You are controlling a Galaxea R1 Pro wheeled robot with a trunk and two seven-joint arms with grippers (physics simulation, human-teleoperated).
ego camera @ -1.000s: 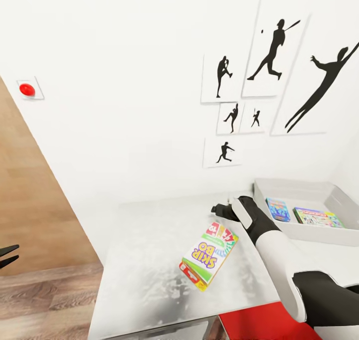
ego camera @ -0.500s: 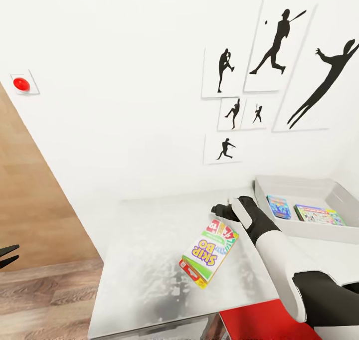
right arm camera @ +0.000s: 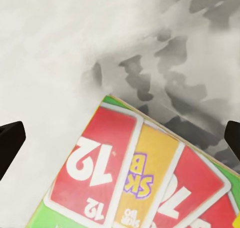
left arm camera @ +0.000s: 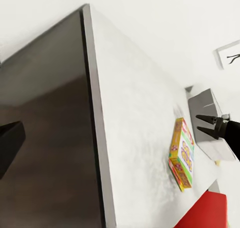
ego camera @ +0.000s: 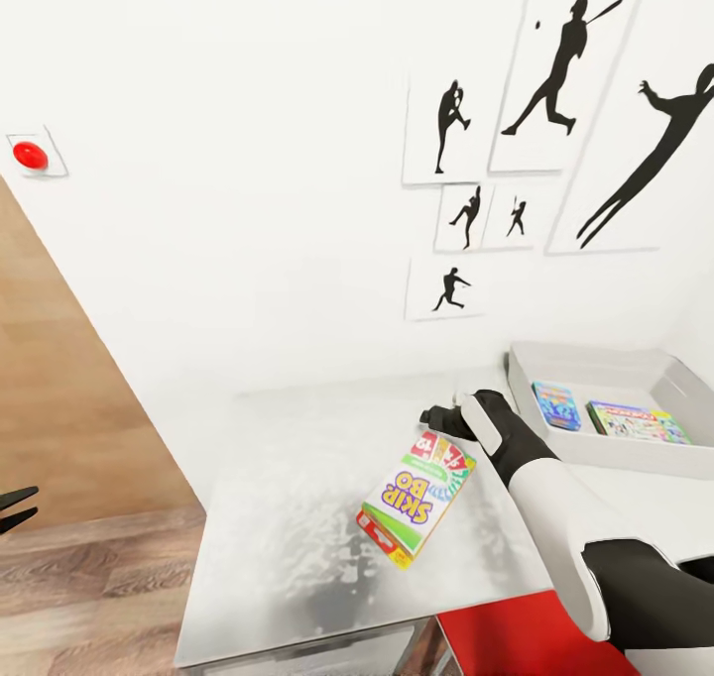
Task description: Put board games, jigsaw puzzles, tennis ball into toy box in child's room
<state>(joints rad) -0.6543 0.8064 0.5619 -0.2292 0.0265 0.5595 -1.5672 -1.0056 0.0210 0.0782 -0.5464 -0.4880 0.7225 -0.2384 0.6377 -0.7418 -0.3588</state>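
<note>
A green-yellow-red board game (ego camera: 416, 498) printed SKIP BO lies askew on the light-grey table (ego camera: 288, 517), left of the toy box (ego camera: 605, 361). My right gripper (ego camera: 436, 420) hovers open just over the game's far end, touching nothing. In the right wrist view the board game (right arm camera: 135, 173) sits below the open right gripper (right arm camera: 120, 138), one dark fingertip (right arm camera: 10, 138) at each side. The toy box holds a blue board game (ego camera: 555, 404) and a colourful flat toy (ego camera: 635, 423). My left gripper (ego camera: 14, 509) hangs open, off to the left over the floor.
Black sports-player silhouette pictures (ego camera: 540, 111) hang on the white wall behind the table. A red button (ego camera: 30, 155) sits on the wall at left. A red surface (ego camera: 526, 636) shows below the table's near edge. The left wrist view shows the lower dark-grey section (left arm camera: 45, 128).
The whole picture has shifted a little, so the camera moved. The board game stays where it lay on the table and my right gripper is still open above it.
</note>
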